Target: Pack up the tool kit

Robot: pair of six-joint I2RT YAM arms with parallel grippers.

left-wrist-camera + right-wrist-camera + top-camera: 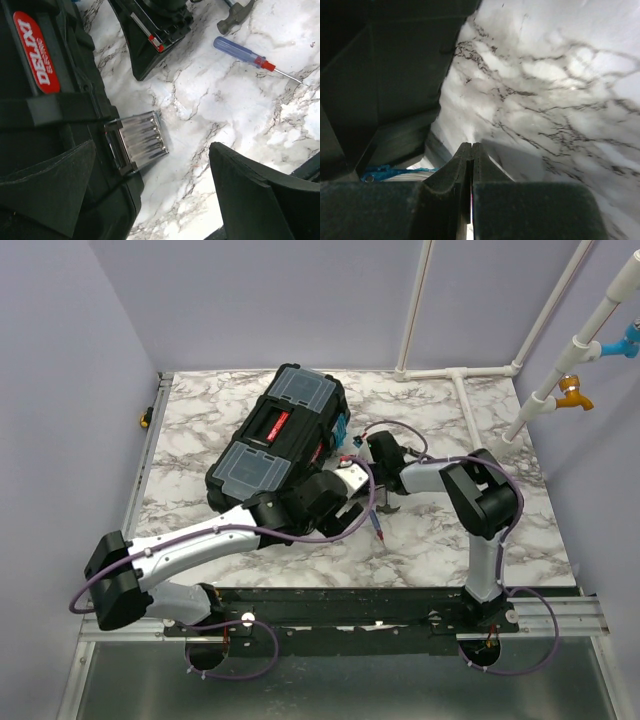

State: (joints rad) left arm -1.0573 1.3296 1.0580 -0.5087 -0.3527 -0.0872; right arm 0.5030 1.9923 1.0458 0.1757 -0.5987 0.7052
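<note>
The black toolbox (280, 440) is shown left of centre on the marble table (450, 540), with the left gripper (155, 150) spread wide around its silver latch (144, 139) and the right gripper (471, 148) pressed shut just beside its right side.

Black toolbox (262, 440) with black lid handle (276, 426), grey translucent lid compartments (300, 386) and teal latch (343, 430). Red label (35, 52) with white lettering. White counter (200, 420) with grey-black marble veining. Screwdriver (240, 50): translucent blue handle, red collar. Purple cables (300, 534).
</note>
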